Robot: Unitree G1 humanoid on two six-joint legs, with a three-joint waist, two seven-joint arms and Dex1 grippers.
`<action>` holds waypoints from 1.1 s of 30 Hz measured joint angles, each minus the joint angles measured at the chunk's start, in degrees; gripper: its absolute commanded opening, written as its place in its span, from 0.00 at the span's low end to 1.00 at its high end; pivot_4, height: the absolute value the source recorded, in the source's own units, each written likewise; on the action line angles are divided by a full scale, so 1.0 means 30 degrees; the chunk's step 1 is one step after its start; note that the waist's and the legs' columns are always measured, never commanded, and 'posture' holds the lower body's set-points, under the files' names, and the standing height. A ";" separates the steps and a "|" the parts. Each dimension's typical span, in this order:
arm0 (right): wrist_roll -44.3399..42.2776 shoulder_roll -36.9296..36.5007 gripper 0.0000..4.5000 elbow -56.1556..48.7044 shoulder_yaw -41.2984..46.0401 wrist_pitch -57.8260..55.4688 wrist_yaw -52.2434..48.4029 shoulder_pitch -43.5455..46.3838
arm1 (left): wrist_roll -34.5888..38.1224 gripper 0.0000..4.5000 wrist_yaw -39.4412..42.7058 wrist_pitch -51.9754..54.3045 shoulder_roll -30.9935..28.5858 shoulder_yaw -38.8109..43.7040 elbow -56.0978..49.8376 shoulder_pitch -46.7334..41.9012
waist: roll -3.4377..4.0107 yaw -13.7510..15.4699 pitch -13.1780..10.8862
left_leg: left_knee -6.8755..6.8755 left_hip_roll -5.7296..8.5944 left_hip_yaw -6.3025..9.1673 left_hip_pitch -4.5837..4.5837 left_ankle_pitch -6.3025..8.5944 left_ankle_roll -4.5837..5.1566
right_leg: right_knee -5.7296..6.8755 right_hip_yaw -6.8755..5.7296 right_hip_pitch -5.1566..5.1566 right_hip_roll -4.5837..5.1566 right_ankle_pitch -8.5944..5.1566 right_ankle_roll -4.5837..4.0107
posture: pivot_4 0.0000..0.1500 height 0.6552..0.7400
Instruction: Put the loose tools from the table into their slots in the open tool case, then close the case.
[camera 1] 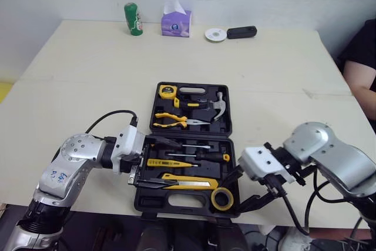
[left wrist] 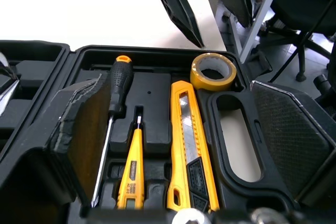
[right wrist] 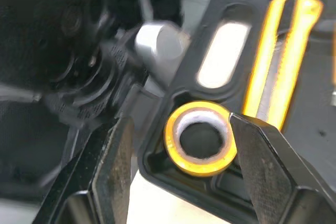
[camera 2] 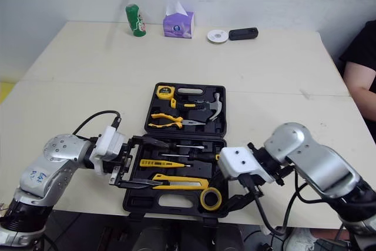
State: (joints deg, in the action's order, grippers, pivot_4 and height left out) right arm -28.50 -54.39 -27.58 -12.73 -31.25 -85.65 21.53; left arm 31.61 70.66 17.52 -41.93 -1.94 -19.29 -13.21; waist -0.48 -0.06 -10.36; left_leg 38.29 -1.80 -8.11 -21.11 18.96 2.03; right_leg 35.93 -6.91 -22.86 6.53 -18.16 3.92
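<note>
Head camera, tool case (camera 1: 154, 201): lies open on the desk (camera 1: 76, 86) between the two claws. Its lid half, on the far side of both claws, carries the tape measure (camera 1: 167, 91), pliers (camera 1: 171, 120) and hammer (camera 1: 214, 107) in their recesses.
Head camera, left claw (camera 1: 164, 163): released, spread wide over the near tray's left edge and gripping nothing. It is judged to be placed there to steady or reach the case, not to pick up a tool.
Head camera, right claw (camera 1: 235, 191): released, at the tray's near right corner, with the tape roll (camera 1: 222, 198) just beside its fingertips.
Head camera, task state: no loose tool is seen on the desk around either claw, so shutting the lid is judged to be the step not yet done.
Left wrist camera, tray contents: ahead of the left claw's spread fingers (left wrist: 79, 129) lie the screwdriver (left wrist: 119, 85), tester pen (left wrist: 132, 169) and utility knife (left wrist: 186, 145). The moulded slots hold them lengthwise and parallel.
Left wrist camera, far end: the tape roll sits flat in its corner well, and the right claw hangs open just beyond it.
Right wrist camera, tape roll: it lies ahead of the right claw, in line with the gap, touching neither finger. The open stance suggests a roll seated in its well, not one being carried.
</note>
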 measured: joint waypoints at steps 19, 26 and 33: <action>0.0877 0.5190 0.03 0.2825 0.0714 0.5878 0.3411 -0.5868 | -0.0130 1.00 -0.0178 -0.0022 -0.0542 0.0548 0.0084 0.0091 | -0.0020 -0.0026 0.0002 | -0.0004 0.0005 0.0004 0.0021 -0.0006 0.0005 | 0.0005 -0.0003 0.0023 -0.0001 0.0003 0.0006 | 1.00 1.00; 0.1727 0.5196 0.03 0.4325 -0.0036 0.7992 0.2809 -0.6144 | -0.0200 1.00 -0.0206 -0.0021 -0.0571 0.0550 0.0086 0.0159 | -0.0020 -0.0018 0.0002 | -0.0004 0.0006 0.0004 0.0027 -0.0005 0.0006 | 0.0004 -0.0003 0.0026 -0.0001 0.0003 0.0006 | 1.00 1.00; 0.1847 0.5394 0.03 0.6271 -0.0599 1.0808 0.2388 -0.6172 | -0.0219 1.00 -0.0352 -0.0004 -0.0566 0.0507 0.0056 0.0352 | -0.0067 -0.0037 0.0031 | -0.0032 0.0004 0.0003 0.0155 -0.0001 0.0001 | -0.0014 0.0001 0.0138 -0.0001 0.0003 0.0005 | 1.00 1.00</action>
State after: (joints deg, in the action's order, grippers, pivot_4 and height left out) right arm -22.96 -38.21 -8.77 -14.52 1.18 -78.48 3.02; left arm 30.96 69.60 17.51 -43.63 -0.42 -19.12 -12.15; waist -0.68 -0.17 -10.26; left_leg 38.19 -1.79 -8.10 -20.65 18.95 2.03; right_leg 35.88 -6.91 -22.45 6.53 -18.15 3.93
